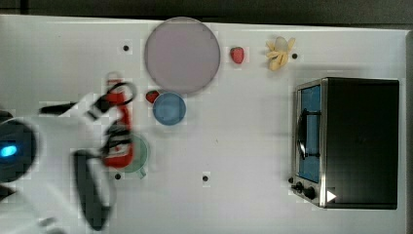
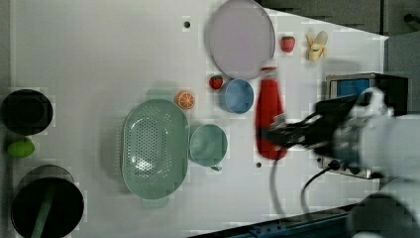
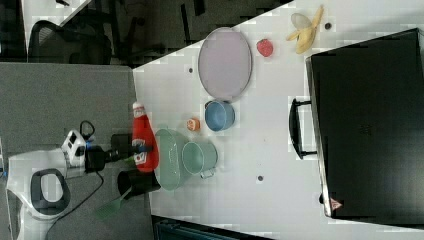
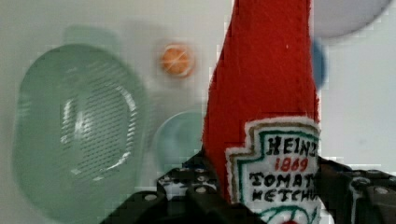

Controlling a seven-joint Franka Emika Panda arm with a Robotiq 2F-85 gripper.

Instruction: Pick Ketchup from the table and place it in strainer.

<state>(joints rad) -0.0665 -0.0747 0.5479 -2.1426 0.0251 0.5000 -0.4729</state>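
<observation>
My gripper (image 2: 277, 134) is shut on the Ketchup (image 2: 267, 114), a slim red bottle with a white cap and a Heinz label patch (image 4: 275, 172). The black fingers (image 4: 196, 186) clamp the bottle at its label end, and it hangs lifted off the table. The strainer (image 2: 154, 148), a large pale mint-green oval basket with a perforated bottom, stands empty on the white table. In the left view the bottle appears to the right of the strainer, beyond the green cup (image 2: 208, 145). In the right view the Ketchup (image 3: 144, 140) hangs beside the strainer (image 3: 170, 160).
Around the strainer stand a blue bowl (image 2: 236, 95), an orange half (image 2: 186, 99), a strawberry (image 2: 215, 82) and a large grey plate (image 2: 241, 38). Farther off are another strawberry (image 2: 287, 43), a banana (image 2: 317, 45) and a toaster oven (image 1: 350, 141). Two black pots (image 2: 26, 111) and a lime (image 2: 21, 148) sit at the left view's left.
</observation>
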